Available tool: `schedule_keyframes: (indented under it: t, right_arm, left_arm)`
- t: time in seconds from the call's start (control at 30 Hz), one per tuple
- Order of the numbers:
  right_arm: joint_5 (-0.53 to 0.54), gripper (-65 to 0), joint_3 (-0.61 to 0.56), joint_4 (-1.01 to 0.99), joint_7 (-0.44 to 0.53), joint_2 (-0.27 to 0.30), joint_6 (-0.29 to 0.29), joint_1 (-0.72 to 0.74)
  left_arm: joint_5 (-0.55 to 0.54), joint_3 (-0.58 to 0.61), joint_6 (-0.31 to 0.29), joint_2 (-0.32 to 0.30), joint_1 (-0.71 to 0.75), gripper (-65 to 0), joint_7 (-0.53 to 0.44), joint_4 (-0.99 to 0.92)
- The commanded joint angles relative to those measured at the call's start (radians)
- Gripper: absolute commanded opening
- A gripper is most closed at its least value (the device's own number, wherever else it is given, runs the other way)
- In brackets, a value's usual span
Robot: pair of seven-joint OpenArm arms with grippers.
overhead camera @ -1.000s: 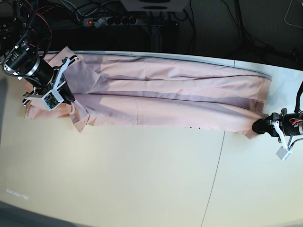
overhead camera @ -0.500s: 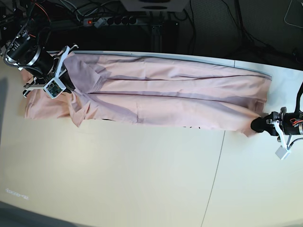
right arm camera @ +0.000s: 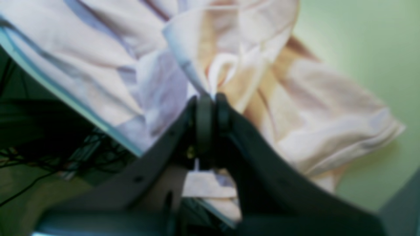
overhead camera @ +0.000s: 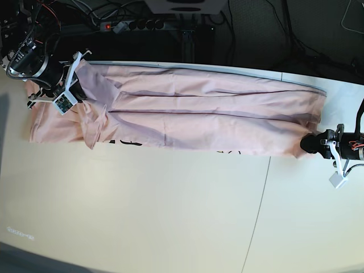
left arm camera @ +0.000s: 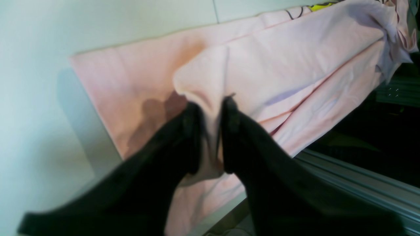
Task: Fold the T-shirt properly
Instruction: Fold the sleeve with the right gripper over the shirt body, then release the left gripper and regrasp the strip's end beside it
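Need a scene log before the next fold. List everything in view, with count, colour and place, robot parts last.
T-shirt: one, pale pink, stretched lengthwise along the far side of the table, black print showing at its near edge.
Table: one, cream, fills most of the base view, with a thin seam line running across it.
Power strip: one, black with a red switch light, behind the table's far edge.
Cables: several, black, on the dark floor behind the table.
Left claw: one, black, at the shirt's end on the base view's right, cloth between its parted jaws.
Right claw: one, dark grey, at the shirt's other end, shut on a bunch of cloth.
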Motion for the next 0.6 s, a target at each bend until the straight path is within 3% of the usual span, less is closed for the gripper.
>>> schedule_keyframes:
  t: [0.0,0.03,0.13,0.17,0.33,0.57]
  right_arm:
    - [0.008,-65.0,0.01,0.006,0.015,0.016,0.047,0.003]
    - [0.011,-59.6,0.01,0.002,0.015,0.016,0.047,0.003]
    - [0.011,-33.0,0.01,0.0,0.015,0.016,0.045,0.003]
    - [0.014,-29.1,0.01,0.0,0.015,0.016,0.04,0.003]
    - [0.076,-28.8,0.014,0.002,0.019,0.016,0.039,0.026]
    - [0.204,-29.0,0.035,0.002,0.02,0.004,0.04,0.101]
  left_arm:
    - [-0.019,-0.011,-0.023,-0.026,-0.022,-46.5,-0.007,0.01]
    - [-0.011,-0.011,-0.023,-0.026,-0.022,-44.0,-0.006,0.01]
    - [-0.008,-0.011,-0.023,-0.028,-0.022,-37.6,-0.007,0.01]
    - [-0.008,-0.011,-0.023,-0.029,-0.022,-37.5,-0.007,0.01]
    - [-0.022,-0.04,-0.023,-0.036,-0.022,-37.5,-0.011,0.01]
    - [-0.022,-0.208,-0.023,-0.036,-0.022,-40.2,-0.015,0.01]
